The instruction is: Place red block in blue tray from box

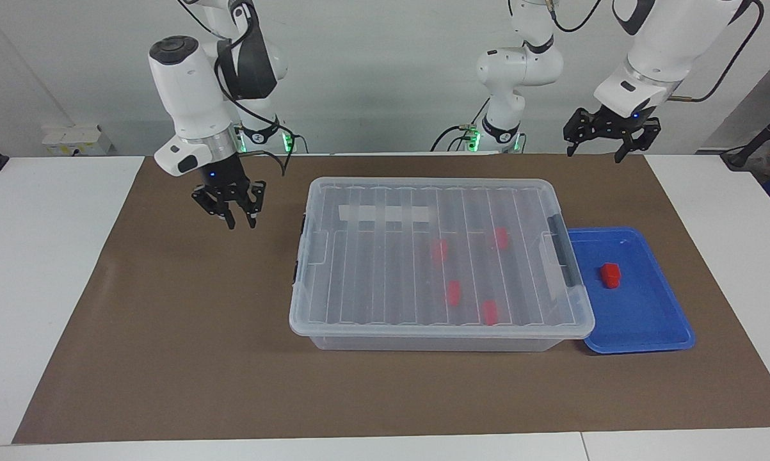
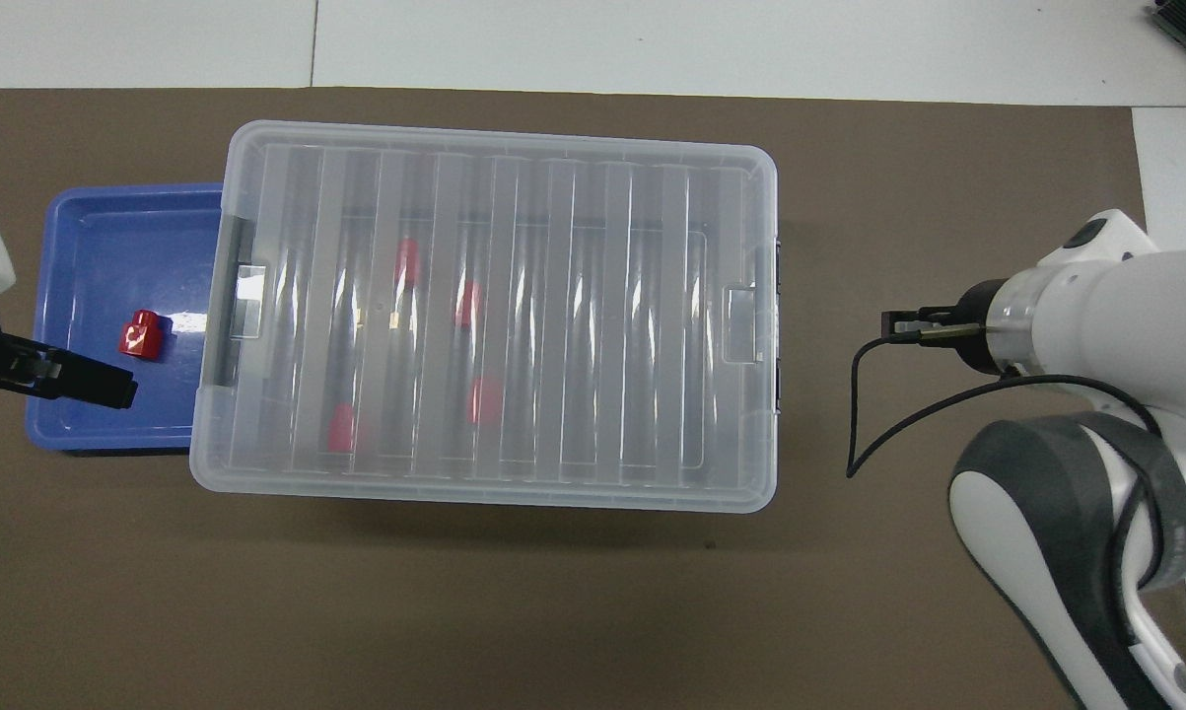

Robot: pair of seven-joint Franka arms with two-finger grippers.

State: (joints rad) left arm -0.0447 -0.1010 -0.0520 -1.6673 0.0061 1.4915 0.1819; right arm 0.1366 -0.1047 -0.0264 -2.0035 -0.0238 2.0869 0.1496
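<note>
No readable text from my end. Nothing legible on the box point(image 1: 441, 256) lid, the blue tray point(image 1: 641, 320), the red block point(image 1: 610, 274) or either arm. The pale strip on the lid shows no print I can make out.

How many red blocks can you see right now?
5: one red block in the blue tray; four red blocks inside the lidded box.

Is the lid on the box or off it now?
On. The ribbed lid covers the whole box; four red blocks show through it.
</note>
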